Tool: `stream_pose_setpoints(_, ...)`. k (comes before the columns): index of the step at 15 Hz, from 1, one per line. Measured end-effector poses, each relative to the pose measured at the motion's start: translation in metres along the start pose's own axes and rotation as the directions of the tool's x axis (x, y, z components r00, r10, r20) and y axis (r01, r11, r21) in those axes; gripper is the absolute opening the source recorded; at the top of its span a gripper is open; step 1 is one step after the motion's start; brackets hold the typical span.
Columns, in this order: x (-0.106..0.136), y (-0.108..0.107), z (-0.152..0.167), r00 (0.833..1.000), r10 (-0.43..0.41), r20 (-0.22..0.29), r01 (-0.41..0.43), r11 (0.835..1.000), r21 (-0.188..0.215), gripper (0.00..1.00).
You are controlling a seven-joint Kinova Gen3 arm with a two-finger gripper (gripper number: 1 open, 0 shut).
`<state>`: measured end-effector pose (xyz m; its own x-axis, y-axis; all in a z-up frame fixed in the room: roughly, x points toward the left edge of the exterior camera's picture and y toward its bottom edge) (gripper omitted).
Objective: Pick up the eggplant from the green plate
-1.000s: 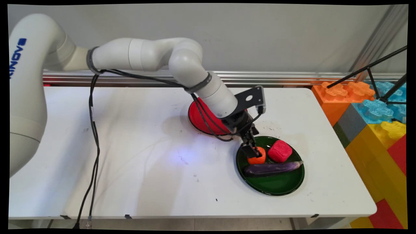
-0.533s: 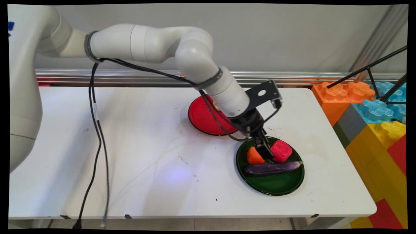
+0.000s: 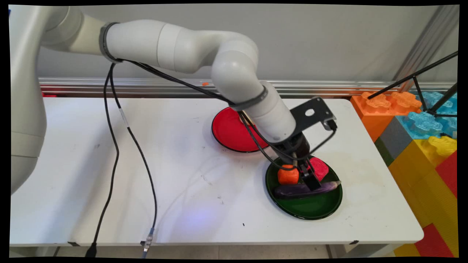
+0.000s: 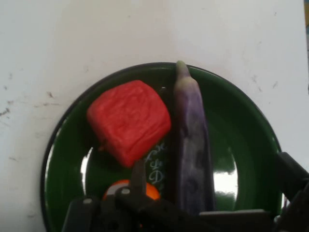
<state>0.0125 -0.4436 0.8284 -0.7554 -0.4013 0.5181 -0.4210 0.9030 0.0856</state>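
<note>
The white desk (image 3: 109, 175) carries two plates: a red plate (image 3: 228, 131) toward the wall and, nearer and to its right, a green plate (image 3: 314, 208) that holds three things. Past the desk's right end stands a stack of big toy blocks (image 3: 420, 138) in orange, blue, yellow and red. On the green plate, the purple eggplant (image 3: 289, 190) lies lengthwise across the middle, the red block-shaped piece (image 3: 320, 168) sits on its far side, and the smaller orange piece (image 3: 288, 175) sits beside that, to its left. The black gripper (image 3: 310, 179) hangs low over this plate, between the orange and red pieces and right above the eggplant. In the hand view its fingers (image 4: 289, 169) stand spread apart on either side of the eggplant (image 4: 193, 154), released and grasping nothing, with the red piece (image 4: 130, 121) and the orange piece (image 4: 145, 189) to one side.
</note>
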Motion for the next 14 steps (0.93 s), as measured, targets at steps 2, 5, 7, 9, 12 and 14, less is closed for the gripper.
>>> stream_pose_setpoints(2,0.001,0.007,0.003,1.0,-0.012,0.006,0.012,1.0,0.003,1.0)
stream_pose_setpoints(5,0.001,0.022,0.008,0.999,-0.027,0.023,0.027,1.0,0.006,1.0)
stream_pose_setpoints(7,-0.001,0.029,0.011,0.999,-0.029,0.028,0.028,0.999,0.015,1.0)
stream_pose_setpoints(9,-0.003,0.034,0.015,0.999,-0.029,0.035,0.028,0.999,0.025,1.0)
stream_pose_setpoints(12,-0.006,0.038,0.019,0.999,-0.029,0.04,0.027,0.999,0.037,1.0)
stream_pose_setpoints(14,-0.009,0.039,0.022,0.999,-0.027,0.042,0.025,0.999,0.045,1.0)
